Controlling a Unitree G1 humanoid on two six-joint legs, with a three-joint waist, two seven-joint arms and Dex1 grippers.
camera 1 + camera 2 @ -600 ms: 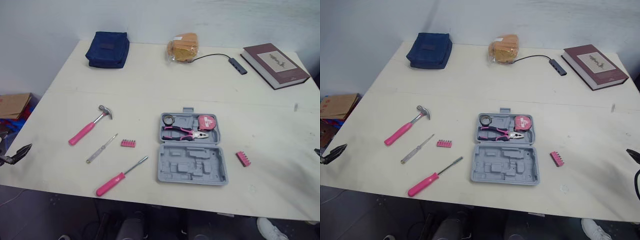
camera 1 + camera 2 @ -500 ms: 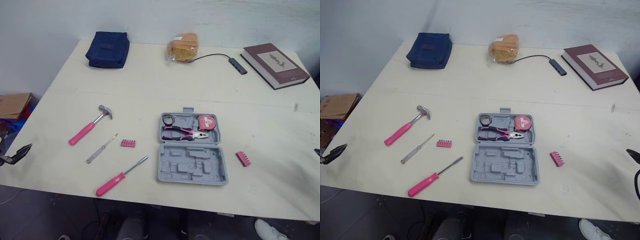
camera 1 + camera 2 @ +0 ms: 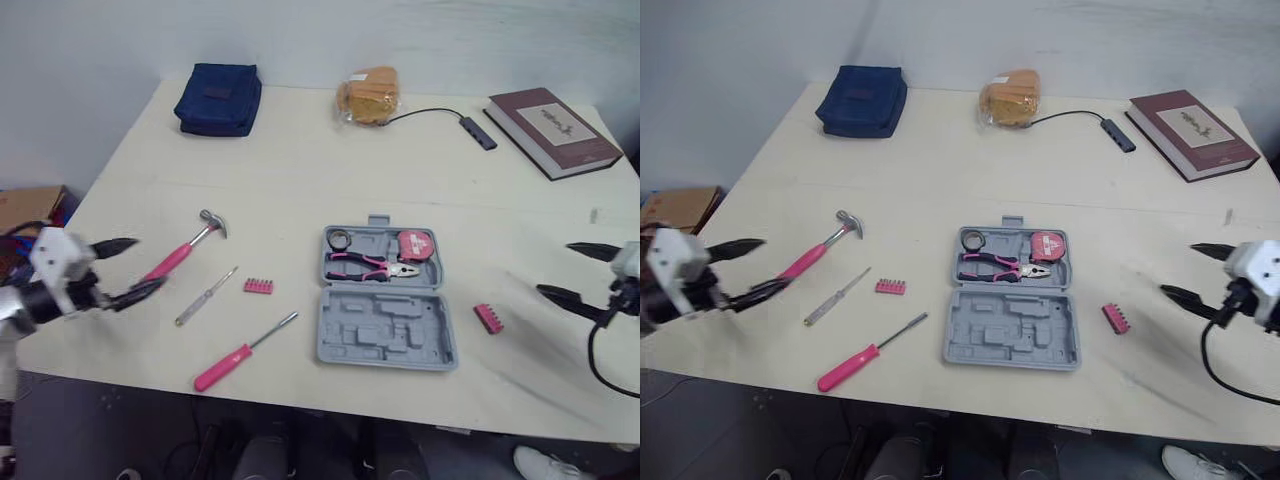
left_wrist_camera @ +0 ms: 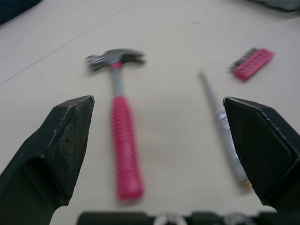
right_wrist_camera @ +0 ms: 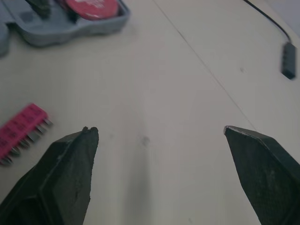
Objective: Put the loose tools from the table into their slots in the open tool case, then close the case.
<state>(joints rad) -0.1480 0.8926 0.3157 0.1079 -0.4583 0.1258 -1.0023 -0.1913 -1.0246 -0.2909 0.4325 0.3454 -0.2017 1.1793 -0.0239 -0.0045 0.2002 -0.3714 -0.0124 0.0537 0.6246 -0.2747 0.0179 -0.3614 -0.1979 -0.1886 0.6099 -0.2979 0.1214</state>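
My left gripper (image 3: 150, 262) fingers wide apart, near handle end of hammer (image 3: 190, 247), right gripper (image 3: 553, 268) spread too, near bit strip (image 3: 487, 317), open case (image 3: 385, 335) between us, pink screwdriver (image 3: 232, 358), slim screwdriver (image 3: 205, 297), second strip (image 3: 258, 287) loose on its left.

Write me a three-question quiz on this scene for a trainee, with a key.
1. True or false: the pliers already lie in the open tool case.
2. Which tool lies nearest the left gripper? A) hammer B) tape measure C) pliers
3. How many pink bit holders lie loose on the table?
Key: 1 true; 2 A; 3 two.
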